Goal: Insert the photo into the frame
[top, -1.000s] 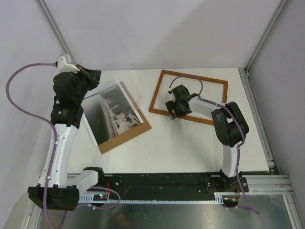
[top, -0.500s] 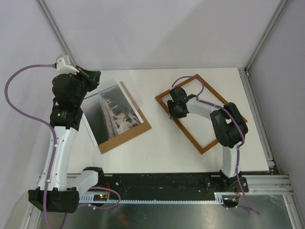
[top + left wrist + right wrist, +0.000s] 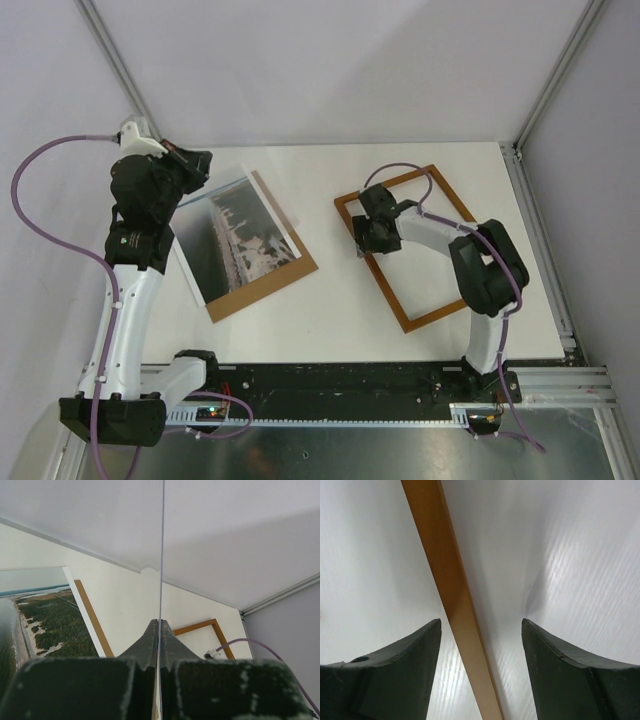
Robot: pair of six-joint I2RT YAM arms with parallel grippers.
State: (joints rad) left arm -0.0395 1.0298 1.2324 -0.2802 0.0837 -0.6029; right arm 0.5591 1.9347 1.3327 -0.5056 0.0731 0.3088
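Observation:
The photo (image 3: 232, 238) lies face up at the left of the table, on a brown backing board (image 3: 285, 270); in the left wrist view the photo (image 3: 47, 625) and the board's edge (image 3: 89, 614) show at the left. My left gripper (image 3: 190, 163) hovers over the photo's far corner; its jaws (image 3: 160, 624) are shut on a thin clear sheet (image 3: 163, 555) seen edge-on. The frame (image 3: 385, 291) lies skewed at the right. My right gripper (image 3: 374, 228) is open, its fingers either side of the frame's left rail (image 3: 451, 585) without touching it.
The white table (image 3: 330, 315) ends at a metal rail on the right (image 3: 540, 250). Grey walls and two slanted posts close the back. A purple cable (image 3: 400, 172) loops over the frame's far end. The arm bases stand on the black bar (image 3: 340, 380) at the near edge.
The frame has swung round on the table from lying crosswise to standing almost lengthwise, its left end moving with the right gripper. The left arm has stayed in place.

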